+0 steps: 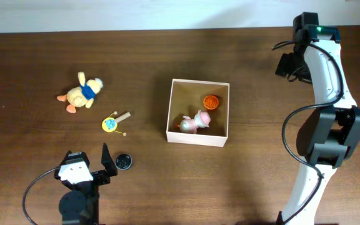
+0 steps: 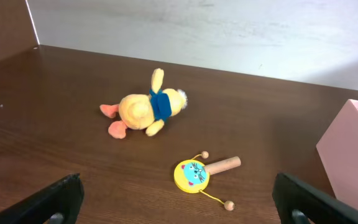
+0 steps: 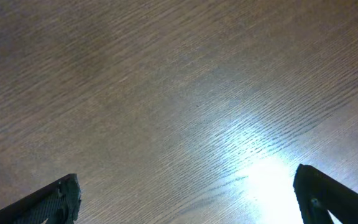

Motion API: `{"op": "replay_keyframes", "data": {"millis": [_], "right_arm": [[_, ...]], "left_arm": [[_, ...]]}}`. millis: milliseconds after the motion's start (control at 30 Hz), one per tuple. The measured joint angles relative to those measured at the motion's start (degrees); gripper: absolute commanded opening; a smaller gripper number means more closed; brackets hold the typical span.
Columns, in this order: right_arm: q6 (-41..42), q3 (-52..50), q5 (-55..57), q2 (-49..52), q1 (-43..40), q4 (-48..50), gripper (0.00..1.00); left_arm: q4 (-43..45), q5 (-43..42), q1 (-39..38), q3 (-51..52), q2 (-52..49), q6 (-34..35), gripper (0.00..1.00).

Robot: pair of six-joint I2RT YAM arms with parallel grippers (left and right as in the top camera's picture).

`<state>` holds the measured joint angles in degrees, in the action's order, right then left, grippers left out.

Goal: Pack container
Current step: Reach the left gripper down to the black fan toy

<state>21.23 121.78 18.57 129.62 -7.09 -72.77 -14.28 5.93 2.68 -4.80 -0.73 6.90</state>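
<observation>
The container point(image 1: 198, 137), a square white-pink box with a tan inside, stands mid-table and holds a pink toy point(image 1: 195, 121) and an orange round toy point(image 1: 211, 101). Its pink wall shows at the right edge of the left wrist view point(image 2: 353, 155). A yellow duck plush point(image 1: 82, 92) point(image 2: 145, 110) lies at the left. A yellow rattle drum with a cat face point(image 1: 112, 122) point(image 2: 194, 175) lies between duck and container. A small black disc point(image 1: 123, 162) lies near my left gripper point(image 1: 105, 164) point(image 2: 179, 202), which is open and empty. My right gripper point(image 1: 290, 64) point(image 3: 191, 199) is open over bare table at the far right.
The wooden table meets a pale wall along the far edge point(image 2: 229, 37). The right arm point(image 1: 327, 112) stands along the table's right side.
</observation>
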Motion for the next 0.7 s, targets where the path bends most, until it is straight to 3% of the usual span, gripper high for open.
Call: {"op": "replay_keyframes", "data": {"millis": [233, 433, 700], "right_arm": [[0.0, 0.0, 0.0, 0.0, 0.0, 0.0, 0.99], [0.0, 0.0, 0.0, 0.0, 0.0, 0.0, 0.99], [0.0, 0.0, -0.1, 0.0, 0.0, 0.0, 0.99]], "left_arm": [[0.2, 1.0, 0.0, 0.0, 0.0, 0.0, 0.99], [5.5, -2.1, 0.0, 0.0, 0.0, 2.5, 0.99], [0.1, -7.3, 0.0, -5.3, -6.9, 5.0, 0.99]]}}
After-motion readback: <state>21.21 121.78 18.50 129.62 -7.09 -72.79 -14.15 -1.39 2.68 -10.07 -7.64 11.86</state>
